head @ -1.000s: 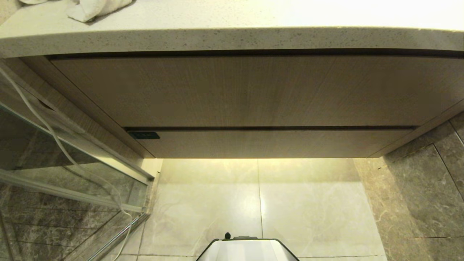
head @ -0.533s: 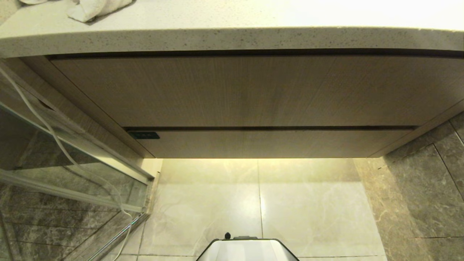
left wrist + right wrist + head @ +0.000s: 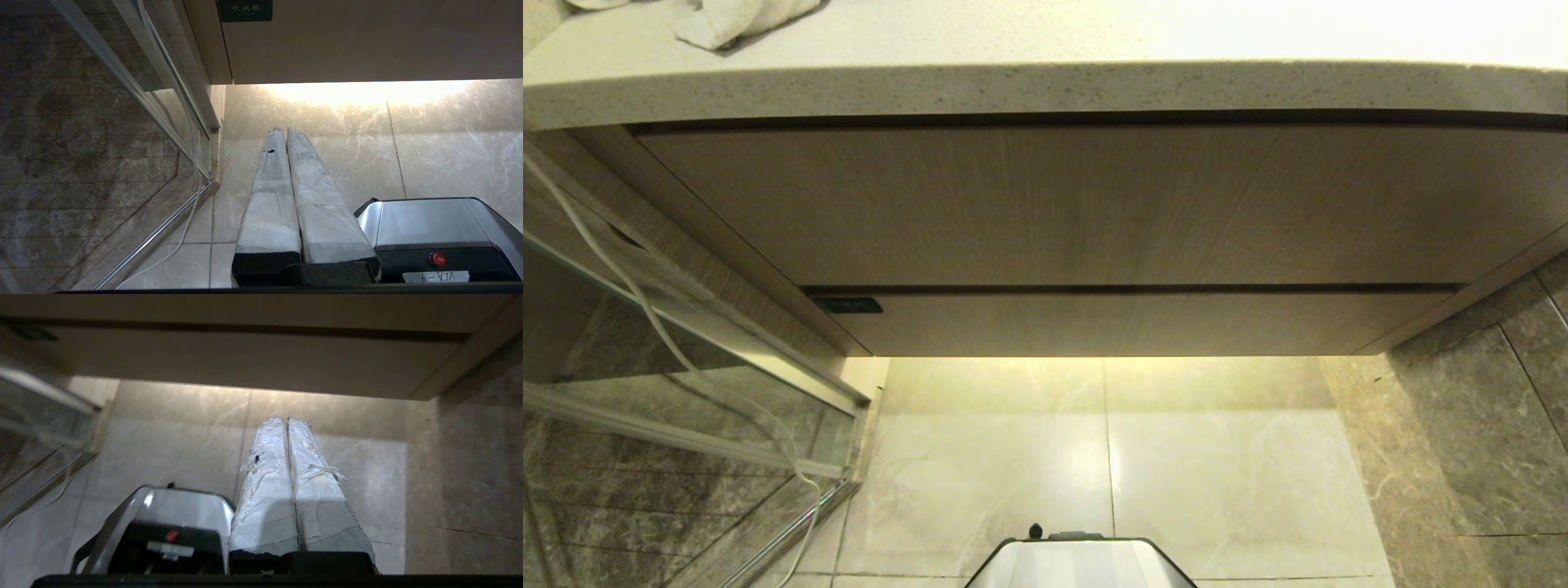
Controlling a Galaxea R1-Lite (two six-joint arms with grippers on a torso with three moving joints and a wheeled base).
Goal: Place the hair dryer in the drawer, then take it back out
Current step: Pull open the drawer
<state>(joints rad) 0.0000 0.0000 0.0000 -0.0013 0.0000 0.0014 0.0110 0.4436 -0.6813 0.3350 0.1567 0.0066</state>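
Drawer (image 3: 1127,322) closed, contents hidden, left pincer (image 3: 286,132) and right pincer (image 3: 286,421) pressed together, empty

The drawer (image 3: 1127,322), a narrow handleless grey-brown wood-grain front, sits fully closed beneath the taller panel.

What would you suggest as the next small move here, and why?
Probably raise the right gripper, fingers shut, toward the lower edge of the drawer: its narrow front sits closed under the taller panel, and no hair dryer is in view.
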